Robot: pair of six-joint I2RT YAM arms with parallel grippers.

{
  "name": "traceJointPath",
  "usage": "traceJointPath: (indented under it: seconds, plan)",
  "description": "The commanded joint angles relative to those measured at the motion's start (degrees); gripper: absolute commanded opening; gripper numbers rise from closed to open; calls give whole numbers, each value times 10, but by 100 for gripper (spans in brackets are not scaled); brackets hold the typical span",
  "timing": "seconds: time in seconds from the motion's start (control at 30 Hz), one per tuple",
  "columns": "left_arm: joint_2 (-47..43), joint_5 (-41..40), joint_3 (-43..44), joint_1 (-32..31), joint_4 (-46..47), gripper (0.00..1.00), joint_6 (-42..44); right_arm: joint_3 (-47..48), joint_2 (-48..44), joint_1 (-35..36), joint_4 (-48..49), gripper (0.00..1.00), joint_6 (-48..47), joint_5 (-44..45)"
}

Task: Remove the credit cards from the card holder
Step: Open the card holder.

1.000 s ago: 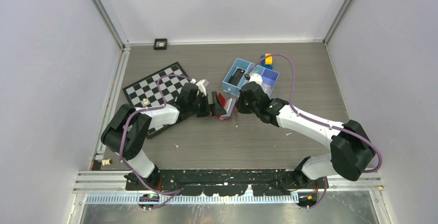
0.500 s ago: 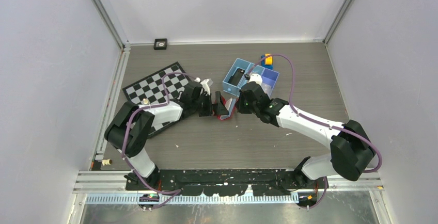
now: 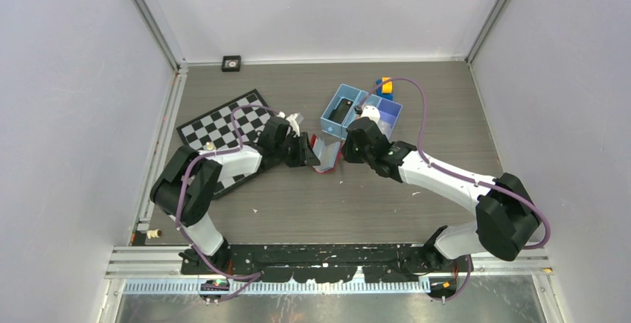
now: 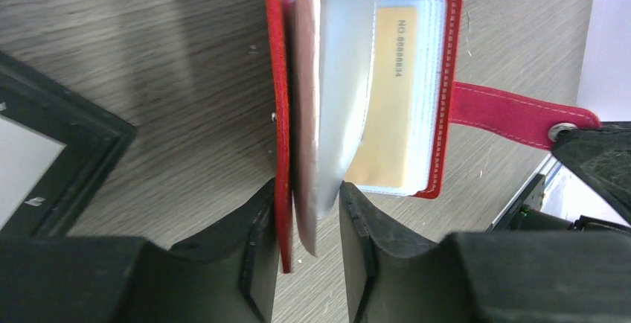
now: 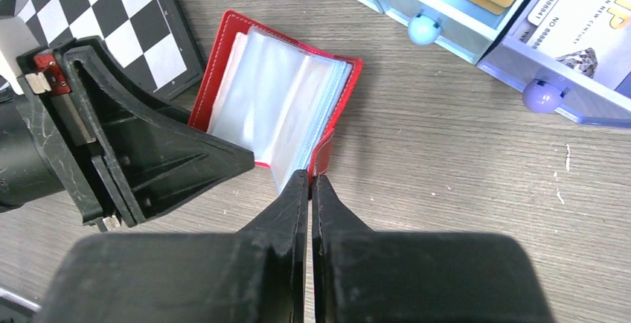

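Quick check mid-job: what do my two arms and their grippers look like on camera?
The left arm and right arm both have white links between bulky black joints. A purple cable loops along each. The left gripper and right gripper have matte black, wedge-shaped fingers, scuffed with pale scratches.

Grey wood-grain table (image 3: 312, 211), pale lilac walls (image 3: 74, 114)
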Motion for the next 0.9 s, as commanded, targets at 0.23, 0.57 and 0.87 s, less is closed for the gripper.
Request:
traceJointPath:
  seconds: [0.23, 0.57, 0.87]
  plan:
    - [-51, -6, -49, 25, 64, 16, -31, 8, 17, -46, 4, 1, 35, -44]
    - [-31, 10, -53, 37, 81, 13, -48, 5, 30, -65, 11, 10, 42, -80]
    - [-13, 9, -52, 40, 79, 11, -54, -14, 49, -85, 32, 66, 81, -103]
